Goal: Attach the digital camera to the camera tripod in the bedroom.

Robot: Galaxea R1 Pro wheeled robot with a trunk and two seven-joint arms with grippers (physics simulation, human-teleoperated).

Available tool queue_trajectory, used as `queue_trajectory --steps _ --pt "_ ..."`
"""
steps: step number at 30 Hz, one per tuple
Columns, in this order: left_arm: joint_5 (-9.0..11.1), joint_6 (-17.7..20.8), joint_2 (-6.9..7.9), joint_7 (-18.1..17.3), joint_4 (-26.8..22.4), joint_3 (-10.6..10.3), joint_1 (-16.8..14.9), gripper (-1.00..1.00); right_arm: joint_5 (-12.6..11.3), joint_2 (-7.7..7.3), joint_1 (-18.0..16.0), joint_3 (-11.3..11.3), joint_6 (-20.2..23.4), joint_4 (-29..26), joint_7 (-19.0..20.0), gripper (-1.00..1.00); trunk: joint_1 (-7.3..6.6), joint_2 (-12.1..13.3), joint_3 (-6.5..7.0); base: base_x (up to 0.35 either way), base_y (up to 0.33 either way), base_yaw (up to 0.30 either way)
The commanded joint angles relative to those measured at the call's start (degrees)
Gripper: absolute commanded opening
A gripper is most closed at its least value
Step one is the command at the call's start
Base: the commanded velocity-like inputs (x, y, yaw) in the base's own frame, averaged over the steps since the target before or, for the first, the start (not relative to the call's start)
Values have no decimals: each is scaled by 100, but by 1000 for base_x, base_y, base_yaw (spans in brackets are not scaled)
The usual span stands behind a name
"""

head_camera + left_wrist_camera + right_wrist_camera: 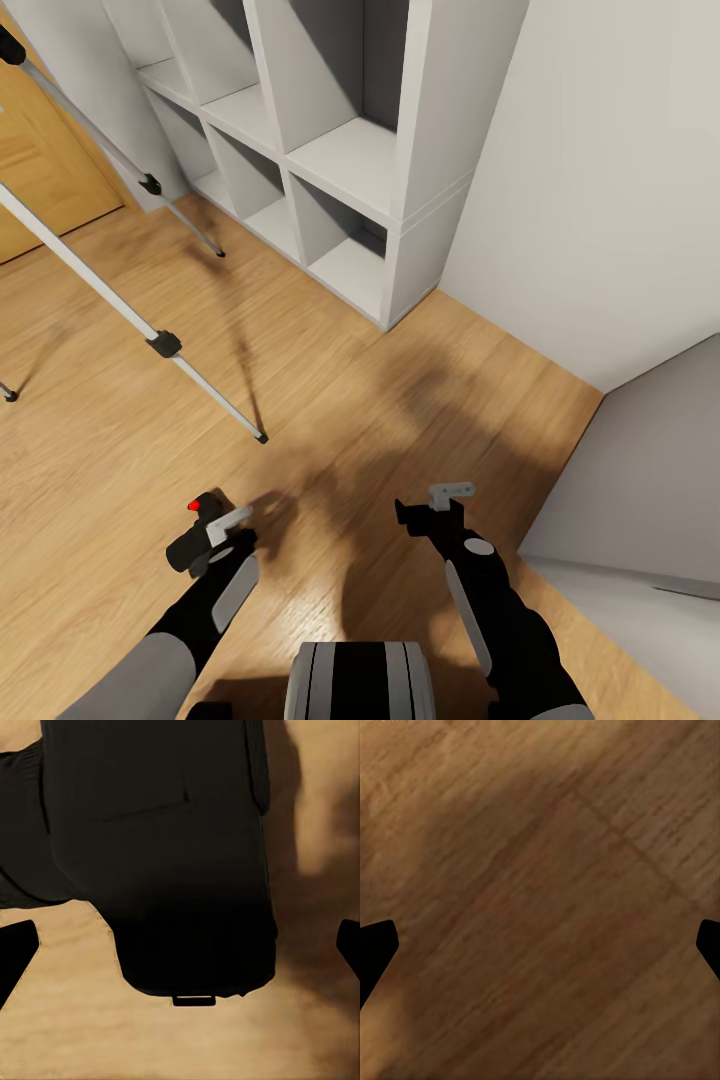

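black digital camera [197, 535] with 1 red button; camera tripod [120, 300] legs silver-white with black joints and feet; floor [330, 400] light wood-grained; cube shelf [340, 150] white; wall [600, 180] pale grey; door [40, 170] honey wood.

Both arms reach forward, left gripper [215, 535] gripping, right gripper [440, 505] empty, spread.

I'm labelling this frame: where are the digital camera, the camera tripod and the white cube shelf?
digital camera [200, 528], head view, black body under red button.
camera tripod [165, 345], head view, black leg joint.
white cube shelf [425, 150], head view, end panel.
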Motion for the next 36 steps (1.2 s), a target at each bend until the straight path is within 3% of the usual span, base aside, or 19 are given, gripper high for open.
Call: queue_trajectory --steps 1,10,18,36 --pt "17 31 10 50 2 -25 -1 100 19 1 -1 3 33 -8 -2 100 -1 -1 -3 0 0 0" --pt "23 23 39 56 55 99 -1 100 16 -1 -1 3 43 -8 -2 100 -1 -1 -3 0 0 0" --pt "-16 -28 4 109 152 86 -2 100 43 33 -1 -2 41 4 -18 100 -1 -1 -3 0 0 0" --pt "5 -9 -43 667 -137 59 -1 100 68 6 -1 -5 12 0 -39 100 -1 -1 -3 0 0 0"
